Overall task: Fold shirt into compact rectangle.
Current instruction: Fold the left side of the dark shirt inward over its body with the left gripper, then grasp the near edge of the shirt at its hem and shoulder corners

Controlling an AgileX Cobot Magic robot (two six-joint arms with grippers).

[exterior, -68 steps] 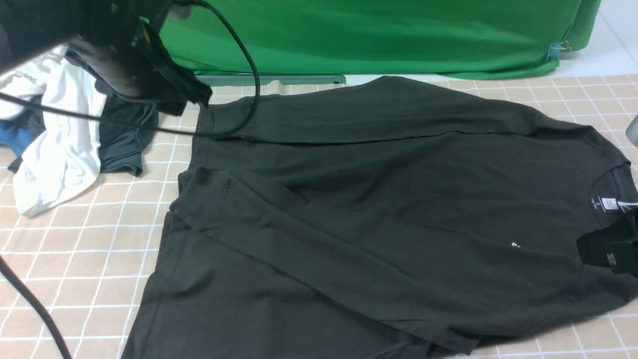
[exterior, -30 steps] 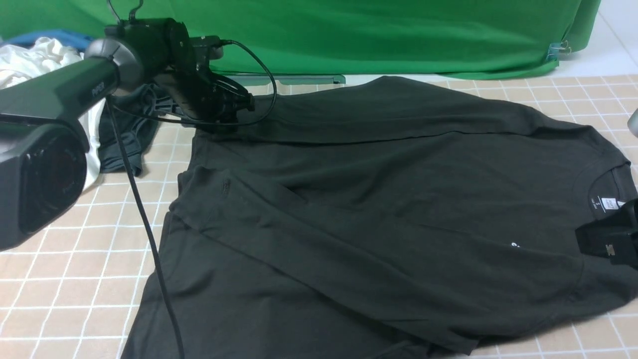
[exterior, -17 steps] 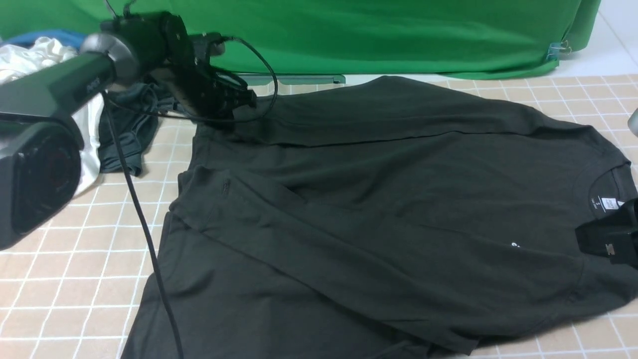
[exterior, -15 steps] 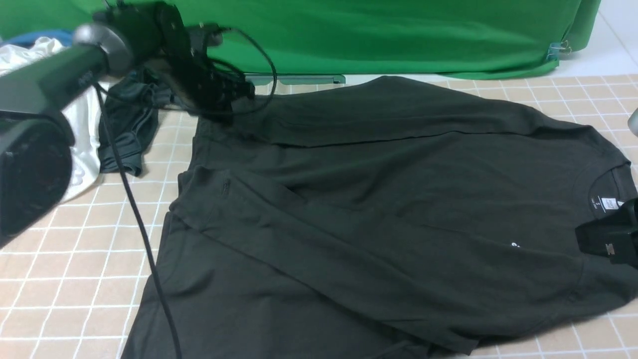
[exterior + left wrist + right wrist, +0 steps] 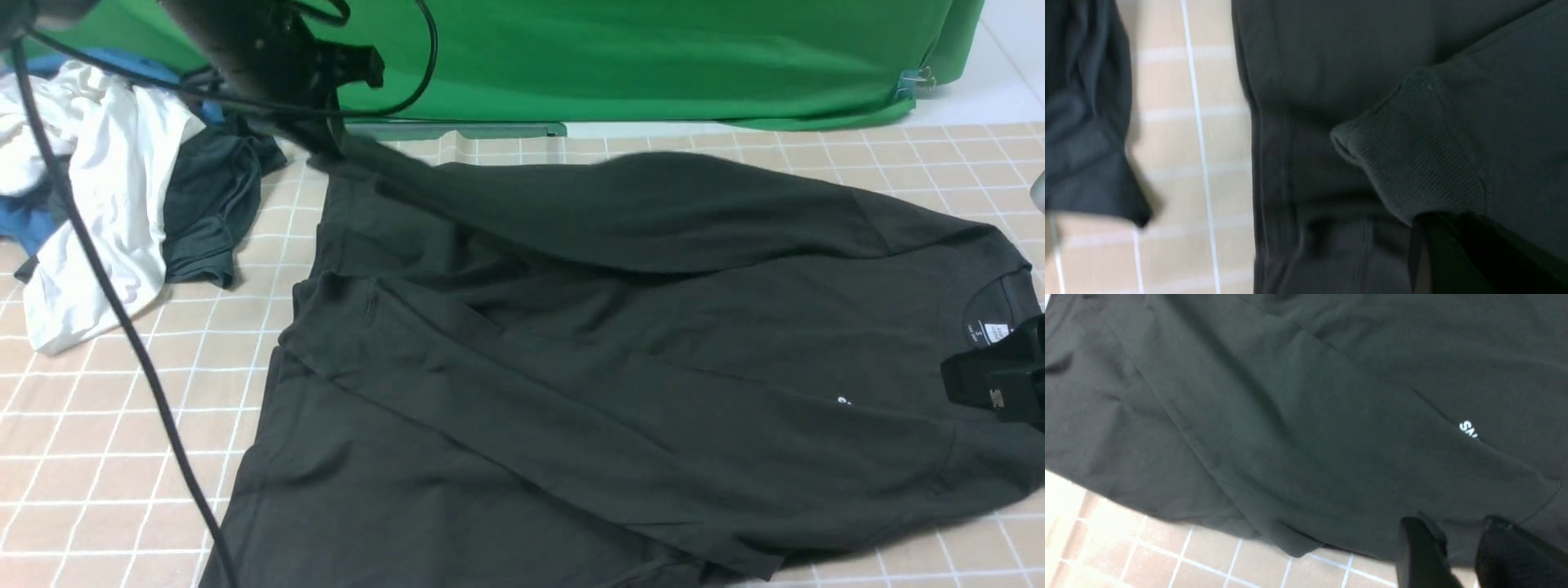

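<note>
The black shirt (image 5: 612,343) lies spread across the checked table, collar and white neck label (image 5: 996,332) at the right. My left gripper (image 5: 326,135) hangs above the far left corner, shut on the ribbed sleeve cuff (image 5: 1412,163), and the far sleeve stretches up from the shirt's body to it. In the left wrist view the gripper (image 5: 1437,228) shows only as a dark finger at the cuff's edge. My right gripper (image 5: 1461,535) hovers open over the near shoulder, beside the white print (image 5: 1468,430), holding nothing. In the front view the right gripper (image 5: 992,384) sits just below the collar.
A heap with a white garment (image 5: 106,204), a smaller dark grey garment (image 5: 212,212) and blue cloth (image 5: 24,224) lies at the far left. A green backdrop (image 5: 612,57) closes the far edge. The left arm's cable (image 5: 122,327) hangs across the left side of the table (image 5: 106,433).
My left gripper came down on the far sleeve's cuff, shut on it and has risen, lifting the sleeve off the shirt. The right gripper has stayed put.
</note>
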